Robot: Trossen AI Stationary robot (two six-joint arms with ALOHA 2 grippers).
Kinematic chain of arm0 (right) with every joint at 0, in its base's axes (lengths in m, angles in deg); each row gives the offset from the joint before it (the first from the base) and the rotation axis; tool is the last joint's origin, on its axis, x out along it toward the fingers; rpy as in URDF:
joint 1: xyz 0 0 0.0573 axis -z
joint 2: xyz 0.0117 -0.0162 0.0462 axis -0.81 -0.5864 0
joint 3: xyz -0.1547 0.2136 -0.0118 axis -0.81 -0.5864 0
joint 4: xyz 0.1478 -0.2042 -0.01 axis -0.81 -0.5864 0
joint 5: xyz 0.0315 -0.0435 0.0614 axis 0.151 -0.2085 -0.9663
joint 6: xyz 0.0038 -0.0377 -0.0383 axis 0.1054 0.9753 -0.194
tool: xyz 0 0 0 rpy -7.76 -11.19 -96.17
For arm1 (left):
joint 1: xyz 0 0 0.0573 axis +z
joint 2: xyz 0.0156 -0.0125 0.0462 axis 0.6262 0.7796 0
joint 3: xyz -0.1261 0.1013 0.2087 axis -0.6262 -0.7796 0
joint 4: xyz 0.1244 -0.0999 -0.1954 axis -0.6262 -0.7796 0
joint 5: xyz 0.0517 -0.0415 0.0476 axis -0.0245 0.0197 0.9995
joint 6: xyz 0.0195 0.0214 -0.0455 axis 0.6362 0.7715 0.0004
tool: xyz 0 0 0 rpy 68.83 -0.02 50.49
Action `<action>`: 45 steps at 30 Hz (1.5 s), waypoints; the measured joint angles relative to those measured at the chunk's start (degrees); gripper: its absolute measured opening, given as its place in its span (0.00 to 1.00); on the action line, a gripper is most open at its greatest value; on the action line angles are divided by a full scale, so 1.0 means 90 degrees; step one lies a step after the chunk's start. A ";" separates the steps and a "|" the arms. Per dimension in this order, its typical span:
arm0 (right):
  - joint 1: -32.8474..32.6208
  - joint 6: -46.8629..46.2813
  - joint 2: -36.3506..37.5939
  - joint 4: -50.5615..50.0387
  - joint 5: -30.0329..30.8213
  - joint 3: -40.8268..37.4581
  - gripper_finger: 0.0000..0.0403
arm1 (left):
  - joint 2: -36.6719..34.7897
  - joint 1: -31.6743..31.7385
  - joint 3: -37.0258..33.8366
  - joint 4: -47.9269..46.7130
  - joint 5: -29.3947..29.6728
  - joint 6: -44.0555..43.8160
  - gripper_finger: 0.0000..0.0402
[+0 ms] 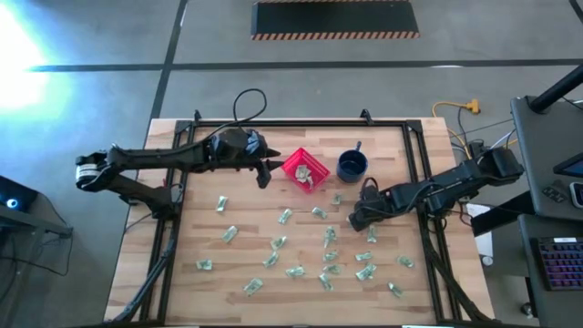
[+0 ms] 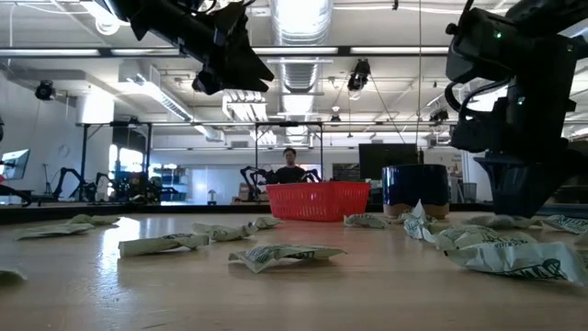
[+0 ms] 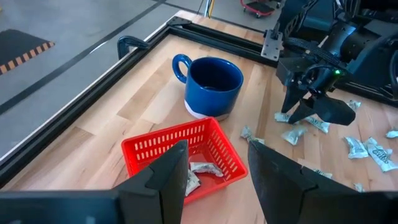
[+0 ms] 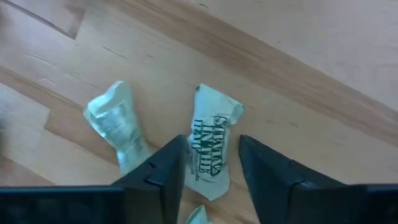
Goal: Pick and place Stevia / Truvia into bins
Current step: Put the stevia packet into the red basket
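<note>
While right gripper (image 4: 208, 165) sits low over table (image 1: 182, 273), fingers spread, one sachet (image 4: 210, 149) lies flat between fingertips, not pinched; second sachet (image 4: 117, 124) just beside, outside the fingers. Remaining sachets (image 1: 301, 255) scattered across near and middle table. Farther back, left gripper (image 3: 214, 171) hovers above near edge of red basket (image 3: 146, 146), fingers spread, holding nothing; few sachets already inside basket. Blue mug (image 3: 213, 84) stands just beyond basket, apart from it. Person visible in room behind, low view.
</note>
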 joint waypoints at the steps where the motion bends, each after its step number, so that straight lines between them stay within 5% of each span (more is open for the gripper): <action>1: 0.0000 0.0030 0.0039 -0.0024 0.0002 -0.0009 0.31 | 0.0000 0.0000 0.0000 -0.0003 -0.0002 0.0000 0.38; 12: 0.0002 0.0860 0.0292 0.0775 0.0022 -0.0019 0.03 | 0.0000 0.0000 -0.0007 0.0002 0.0005 -0.0007 0.38; 20: 0.0017 0.2127 0.0626 0.2724 0.0037 -0.0015 0.02 | 0.0000 0.0000 -0.0015 0.0002 0.0008 -0.0005 0.38; 26: 0.0059 0.3275 0.0845 0.4340 0.0640 0.0023 0.02 | 0.0000 -0.0030 -0.0081 0.0005 0.0020 -0.0008 0.38; 34: 0.0624 0.4903 0.0857 0.4399 0.1543 0.0768 0.02 | -0.0002 -0.0104 -0.0189 -0.0003 -0.0151 -0.0419 0.38; 45: 0.1865 0.6152 0.0168 0.4367 0.1231 0.1597 0.02 | -0.0059 -0.0561 -0.0204 -0.1319 -0.1182 -0.0989 0.37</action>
